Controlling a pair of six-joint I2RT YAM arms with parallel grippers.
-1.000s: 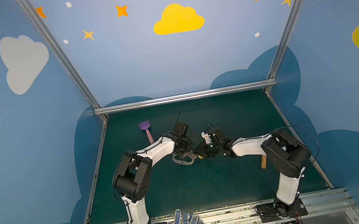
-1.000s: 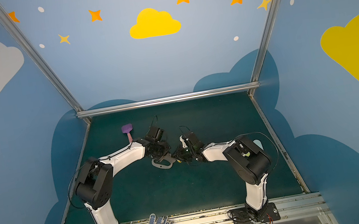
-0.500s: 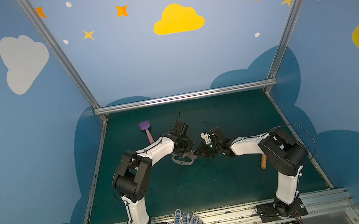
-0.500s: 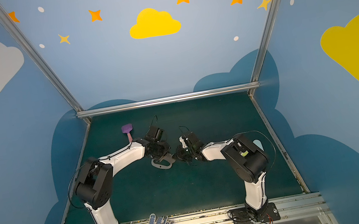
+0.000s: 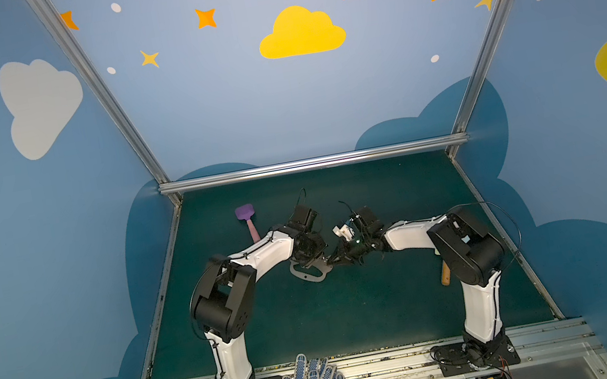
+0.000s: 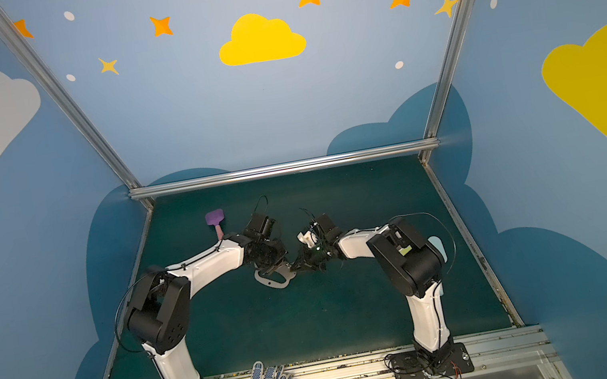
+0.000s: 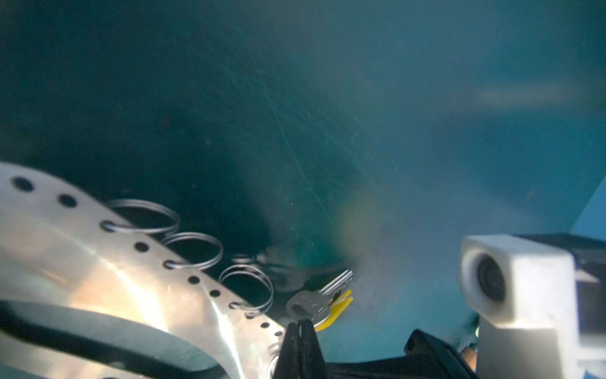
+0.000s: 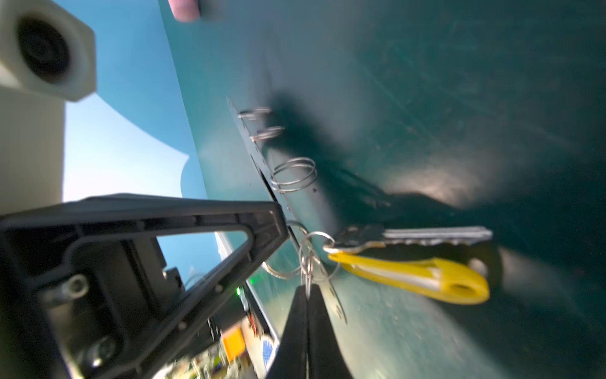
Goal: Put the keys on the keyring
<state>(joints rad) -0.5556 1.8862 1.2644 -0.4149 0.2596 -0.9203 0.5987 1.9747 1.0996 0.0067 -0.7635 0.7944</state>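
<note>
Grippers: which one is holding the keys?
The right gripper, shut on the split ring of the keys; the left gripper holds the keyring instead.

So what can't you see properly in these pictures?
The keys: too small in both top views and hidden by the right claw.
Whether their little ring is hooked onto the keyring yet: the rings overlap and blur in the right wrist view.
The wooden-handled tool: mostly behind the right arm in both top views.
</note>
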